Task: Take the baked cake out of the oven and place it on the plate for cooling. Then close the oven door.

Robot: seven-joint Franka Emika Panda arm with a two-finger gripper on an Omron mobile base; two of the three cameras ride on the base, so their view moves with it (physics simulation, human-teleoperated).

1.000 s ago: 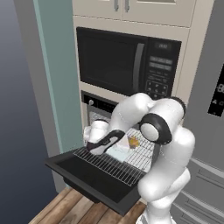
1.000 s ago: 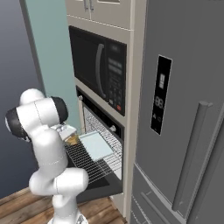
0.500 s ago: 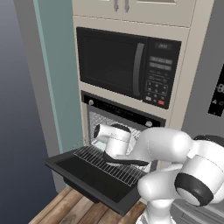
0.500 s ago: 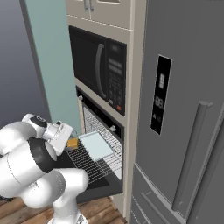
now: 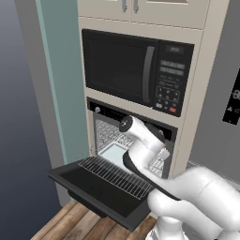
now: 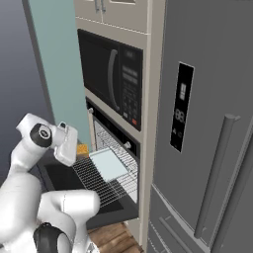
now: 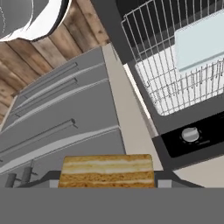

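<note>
Gripper (image 7: 107,181) clamps the cake (image 7: 107,171), clear of the oven (image 5: 133,140); oven door (image 5: 101,187) down, plate next.

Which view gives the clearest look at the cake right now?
The hand view: the layered cake sits large between the gripper's fingertips. The right base view shows just an orange sliver beside the hand.

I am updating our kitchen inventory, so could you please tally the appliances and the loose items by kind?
microwave: 1
wall oven: 1
refrigerator: 1
pale baking tray: 1
layered cake: 1
Total: 5
</note>
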